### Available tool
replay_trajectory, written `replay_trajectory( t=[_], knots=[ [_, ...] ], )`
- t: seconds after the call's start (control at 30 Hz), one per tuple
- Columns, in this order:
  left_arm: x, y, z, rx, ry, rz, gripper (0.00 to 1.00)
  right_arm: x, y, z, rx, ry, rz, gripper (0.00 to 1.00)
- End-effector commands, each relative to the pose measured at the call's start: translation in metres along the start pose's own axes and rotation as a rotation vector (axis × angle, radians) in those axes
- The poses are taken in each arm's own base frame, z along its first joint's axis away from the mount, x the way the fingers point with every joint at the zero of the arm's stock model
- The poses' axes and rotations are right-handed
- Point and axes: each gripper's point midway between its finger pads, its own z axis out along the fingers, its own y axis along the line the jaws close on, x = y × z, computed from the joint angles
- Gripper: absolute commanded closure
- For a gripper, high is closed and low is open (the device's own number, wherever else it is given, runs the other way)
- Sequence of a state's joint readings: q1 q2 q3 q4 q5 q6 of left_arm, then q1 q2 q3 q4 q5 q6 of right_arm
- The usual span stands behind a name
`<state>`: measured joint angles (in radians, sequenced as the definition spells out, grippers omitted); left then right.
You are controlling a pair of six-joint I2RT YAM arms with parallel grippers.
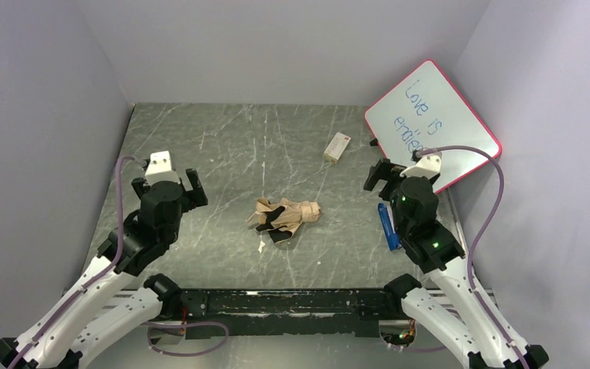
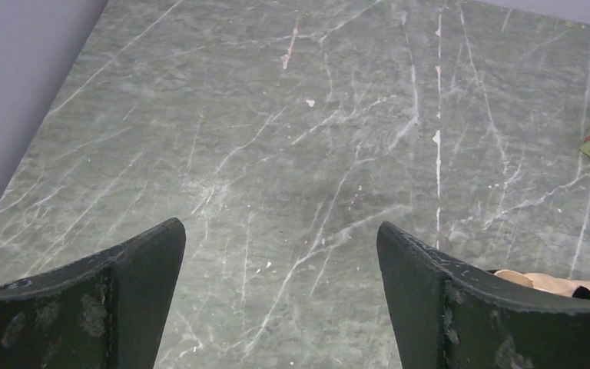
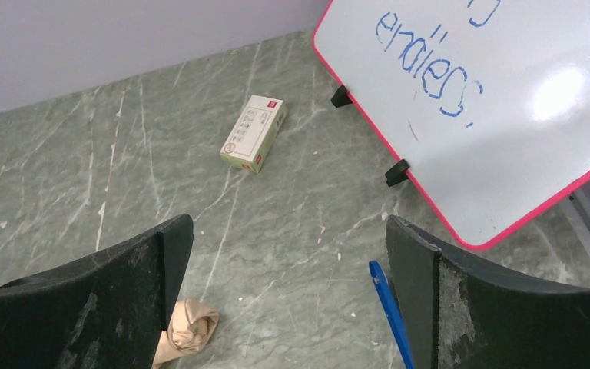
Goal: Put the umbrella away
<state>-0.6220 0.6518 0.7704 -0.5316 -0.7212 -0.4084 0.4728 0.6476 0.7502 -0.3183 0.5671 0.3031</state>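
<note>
Soft cloth umbrella (image 1: 288, 215), matt stone-look table (image 1: 223, 146) (white-veined, scratched)

Two arms, same build
- left arm (image 1: 100, 284), right arm (image 1: 461, 300): lower links in white shells, joints and feet black
- upper links and wrists black, rounded housings
- right arm shows two small green lights (image 1: 403, 198), one on the wrist and one lower down
- white camera block (image 1: 159, 163) tops each wrist
- lilac cable (image 1: 117, 200) loops from each block and runs down the arm; slack coil lies by the left base
- black base rail (image 1: 284, 301) joins both arms along the near edge of the desk (image 1: 223, 138)
- left tool (image 1: 164, 178), right tool (image 1: 401, 173): black throughout
- fingers (image 2: 107, 307) seen close up: dark, matte, curved inner faces, grey scuffs and chipped edges
</note>
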Motion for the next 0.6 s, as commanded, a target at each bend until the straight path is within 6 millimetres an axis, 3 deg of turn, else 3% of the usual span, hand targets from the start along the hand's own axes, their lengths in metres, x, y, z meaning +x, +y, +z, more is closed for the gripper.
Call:
replay_trajectory(
  t=[0.0, 0.57],
  knots=[
    [0.0, 0.012, 0.0, -0.063, -0.003, -0.004, 0.04, -0.01, -0.001, 0.002, 0.017, -0.034, 0.027, 0.0],
    [-0.005, 0.013, -0.004, -0.042, -0.026, -0.024, 0.03, 0.013, -0.007, 0.004, 0.039, -0.004, 0.035, 0.0]
  ],
)
